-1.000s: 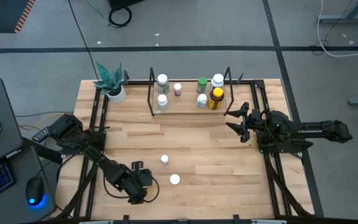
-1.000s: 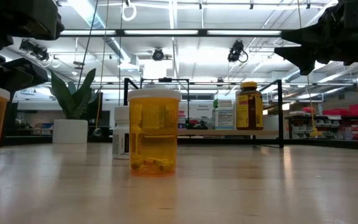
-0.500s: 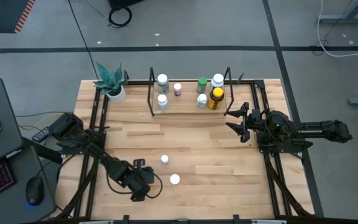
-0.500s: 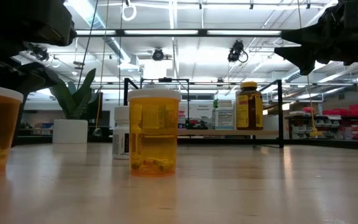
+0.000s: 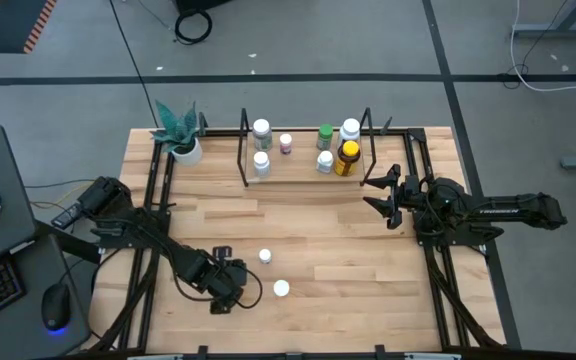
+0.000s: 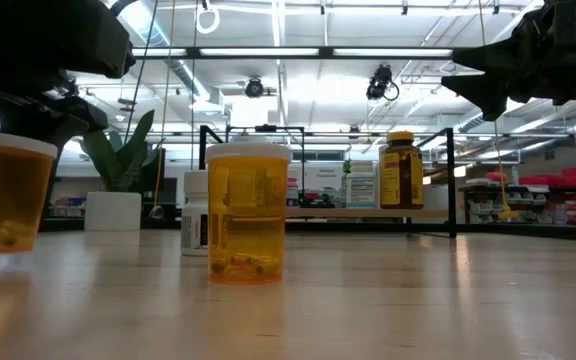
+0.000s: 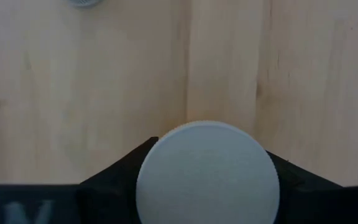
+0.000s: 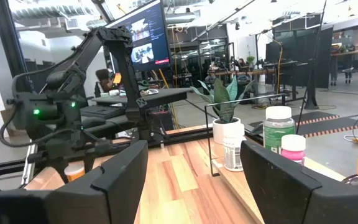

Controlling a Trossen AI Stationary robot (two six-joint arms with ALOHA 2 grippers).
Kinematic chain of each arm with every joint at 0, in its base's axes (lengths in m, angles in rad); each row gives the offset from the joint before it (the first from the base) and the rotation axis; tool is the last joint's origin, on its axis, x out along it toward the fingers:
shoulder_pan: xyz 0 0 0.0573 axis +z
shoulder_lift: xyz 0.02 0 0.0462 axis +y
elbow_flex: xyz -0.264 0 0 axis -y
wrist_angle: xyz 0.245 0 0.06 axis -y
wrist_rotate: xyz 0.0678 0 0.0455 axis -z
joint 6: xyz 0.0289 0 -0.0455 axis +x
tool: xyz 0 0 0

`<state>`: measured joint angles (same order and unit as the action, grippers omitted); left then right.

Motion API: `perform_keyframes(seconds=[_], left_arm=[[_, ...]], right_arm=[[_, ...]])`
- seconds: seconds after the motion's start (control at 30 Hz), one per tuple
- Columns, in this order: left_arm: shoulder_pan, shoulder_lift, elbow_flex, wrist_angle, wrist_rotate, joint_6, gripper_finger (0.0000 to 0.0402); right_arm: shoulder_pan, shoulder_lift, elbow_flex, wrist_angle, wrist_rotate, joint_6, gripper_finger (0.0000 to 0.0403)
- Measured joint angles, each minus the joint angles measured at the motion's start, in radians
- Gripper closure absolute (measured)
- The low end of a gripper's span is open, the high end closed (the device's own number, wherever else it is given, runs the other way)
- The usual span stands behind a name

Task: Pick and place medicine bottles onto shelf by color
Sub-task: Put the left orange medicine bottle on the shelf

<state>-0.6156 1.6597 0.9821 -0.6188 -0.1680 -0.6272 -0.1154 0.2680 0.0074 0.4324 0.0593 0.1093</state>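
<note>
Tabletop (image 7: 73,93) beyond gripper-hidden orange bottle (image 7: 207,171)

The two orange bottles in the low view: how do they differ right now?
The left orange bottle is lifted clear of the table, gripped by the left gripper; the centre orange bottle stands free on the wood. The left one is cut by the frame edge; the centre one shows whole. Both have white caps.

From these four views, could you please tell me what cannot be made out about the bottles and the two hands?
- Held orange bottle: the low view's edge cuts it off; in the left wrist view only its white cap shows.
- Left hand: in the high view the arm covers its fingers and the bottle.
- Shelf bottles: from above mostly caps show, labels too small to read.
- Right hand: the low view shows only a dark silhouette.
</note>
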Motion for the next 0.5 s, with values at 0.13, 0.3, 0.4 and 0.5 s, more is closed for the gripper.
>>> perform_keyframes(seconds=[0.13, 0.3, 0.4, 0.5], left_arm=[[0.026, -0.024, 0.000, -0.025, -0.003, 0.037, 0.0202], [0.063, -0.045, 0.001, -0.036, -0.003, 0.090, 0.0206], [0.085, -0.052, 0.001, -0.040, -0.004, 0.133, 0.0201], [0.111, -0.059, 0.002, -0.038, -0.004, 0.180, 0.0199]], right_arm=[[0.000, 0.000, 0.000, 0.000, 0.000, 0.000, 0.0138], [0.000, 0.000, 0.000, 0.000, 0.000, 0.000, 0.0138], [0.000, 0.000, 0.000, 0.000, 0.000, 0.000, 0.0138], [0.000, 0.000, 0.000, 0.000, 0.000, 0.000, 0.0138]])
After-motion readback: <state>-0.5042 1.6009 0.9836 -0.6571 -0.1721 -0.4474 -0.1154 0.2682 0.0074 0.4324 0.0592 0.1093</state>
